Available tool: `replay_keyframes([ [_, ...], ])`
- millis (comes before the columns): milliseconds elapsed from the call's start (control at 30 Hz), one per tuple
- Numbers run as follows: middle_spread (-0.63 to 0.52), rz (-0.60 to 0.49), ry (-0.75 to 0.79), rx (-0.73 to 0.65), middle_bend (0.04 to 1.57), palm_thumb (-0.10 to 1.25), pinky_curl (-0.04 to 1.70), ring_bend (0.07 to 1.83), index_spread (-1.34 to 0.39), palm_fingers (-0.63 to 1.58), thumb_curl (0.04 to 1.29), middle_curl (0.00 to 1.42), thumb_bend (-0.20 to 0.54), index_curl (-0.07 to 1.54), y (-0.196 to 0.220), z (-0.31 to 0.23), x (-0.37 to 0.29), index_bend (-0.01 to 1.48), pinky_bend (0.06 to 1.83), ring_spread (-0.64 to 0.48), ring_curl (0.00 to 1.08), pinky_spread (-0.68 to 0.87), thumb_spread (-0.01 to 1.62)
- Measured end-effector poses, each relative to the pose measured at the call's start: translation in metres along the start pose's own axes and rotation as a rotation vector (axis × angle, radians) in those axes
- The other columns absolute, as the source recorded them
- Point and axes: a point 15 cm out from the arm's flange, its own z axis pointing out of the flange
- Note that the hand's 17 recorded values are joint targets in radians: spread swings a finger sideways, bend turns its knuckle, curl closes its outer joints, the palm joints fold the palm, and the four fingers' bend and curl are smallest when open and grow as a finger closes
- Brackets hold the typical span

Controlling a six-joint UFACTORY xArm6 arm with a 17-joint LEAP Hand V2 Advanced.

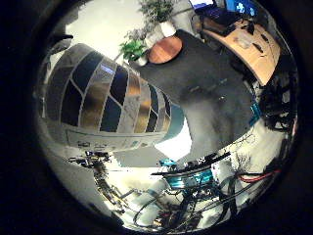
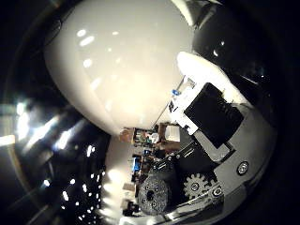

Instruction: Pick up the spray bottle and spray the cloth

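The spray bottle [image 1: 108, 98] fills much of the right little finger side palm view, close to the palm; its label has blue, gold and grey panels. In the right thumb side palm view its smooth white body [image 2: 112, 66] takes up most of the picture. My hand [image 2: 211, 122] shows as white, black and geared finger parts curled against the bottle's side. A machine's teal and black parts [image 1: 186, 181] also show below the bottle in the little finger side view. The cloth is not in view.
Beyond the bottle lies a dark floor [image 1: 205, 88]. On it are a round wooden table [image 1: 164, 49], potted plants [image 1: 134, 47] and a curved wooden desk [image 1: 249, 49] with screens, all far from the hand.
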Motion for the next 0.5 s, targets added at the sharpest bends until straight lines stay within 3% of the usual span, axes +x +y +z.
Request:
replay_keyframes([
  [200,-0.37,-0.027,0.159,-0.070,1.01,1.14,-0.02,0.95,-0.58,1.13,0.36,0.50,-0.014,0.65,0.001,0.034,0.029,0.36,0.56,-0.45,0.33,0.11,0.95],
  [500,-0.36,-0.245,0.578,-0.081,1.02,1.14,-0.02,0.95,-0.58,1.13,0.36,0.49,-0.014,0.65,0.002,0.059,0.092,0.38,0.56,-0.45,0.33,0.13,0.95],
])
